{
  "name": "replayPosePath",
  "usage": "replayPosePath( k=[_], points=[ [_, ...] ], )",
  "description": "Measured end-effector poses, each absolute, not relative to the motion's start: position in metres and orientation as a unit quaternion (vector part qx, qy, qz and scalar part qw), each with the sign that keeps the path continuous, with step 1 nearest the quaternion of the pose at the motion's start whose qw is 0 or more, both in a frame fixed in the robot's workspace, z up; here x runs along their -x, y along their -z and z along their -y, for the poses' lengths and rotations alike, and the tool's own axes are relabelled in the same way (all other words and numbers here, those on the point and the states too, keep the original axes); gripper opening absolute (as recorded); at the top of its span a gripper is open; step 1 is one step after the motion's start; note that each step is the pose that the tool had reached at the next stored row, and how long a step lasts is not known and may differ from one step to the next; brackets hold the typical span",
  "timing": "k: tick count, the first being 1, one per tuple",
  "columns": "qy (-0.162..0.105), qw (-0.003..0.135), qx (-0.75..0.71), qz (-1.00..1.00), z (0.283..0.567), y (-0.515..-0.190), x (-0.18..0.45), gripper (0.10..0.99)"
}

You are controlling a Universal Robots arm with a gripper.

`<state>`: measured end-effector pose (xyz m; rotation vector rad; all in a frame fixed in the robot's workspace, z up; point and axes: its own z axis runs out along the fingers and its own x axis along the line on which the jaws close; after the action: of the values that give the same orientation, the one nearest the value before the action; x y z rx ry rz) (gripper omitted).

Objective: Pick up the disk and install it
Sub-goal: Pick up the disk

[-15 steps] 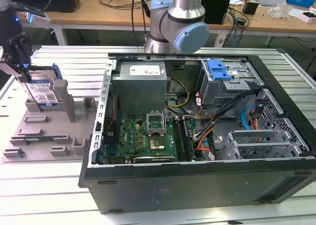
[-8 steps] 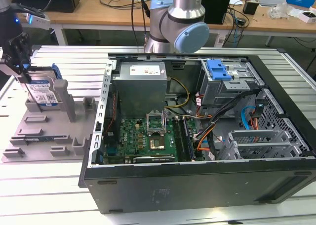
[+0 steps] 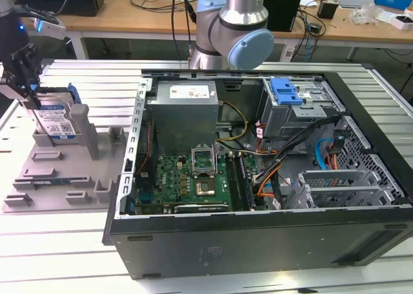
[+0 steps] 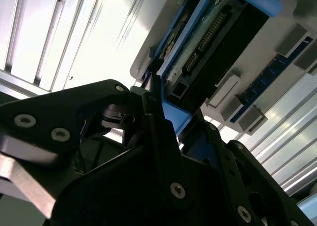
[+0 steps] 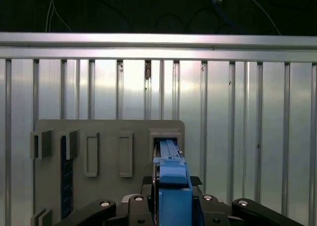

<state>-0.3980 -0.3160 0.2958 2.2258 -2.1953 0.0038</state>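
The disk (image 3: 57,121) stands on edge in a slot of the grey fixture plate (image 3: 48,178) at the exterior view's left, its white-and-blue label facing outward and its blue bracket around the edges. My gripper (image 3: 29,91) is at the disk's upper left corner, with its black fingers on either side of the bracket. In the first wrist view the blue-edged disk (image 5: 168,156) runs between the two sides of the gripper (image 5: 171,184). In the second wrist view the fingers of the gripper (image 4: 166,119) close on the bracket of the disk (image 4: 213,42).
An open computer case (image 3: 258,242) lies on the slatted metal table at the exterior view's right, with a motherboard, cables and a drive cage carrying a blue latch (image 3: 287,91). The arm's base (image 3: 232,29) stands behind it. Upright posts (image 3: 87,133) rise from the fixture plate beside the disk.
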Motion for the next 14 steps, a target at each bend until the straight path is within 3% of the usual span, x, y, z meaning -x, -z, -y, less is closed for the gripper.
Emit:
replayPosePath(
  k=[14],
  points=[
    [-0.001,0.007,-0.712,0.702,0.316,-0.31,0.398,0.365]
  ],
)
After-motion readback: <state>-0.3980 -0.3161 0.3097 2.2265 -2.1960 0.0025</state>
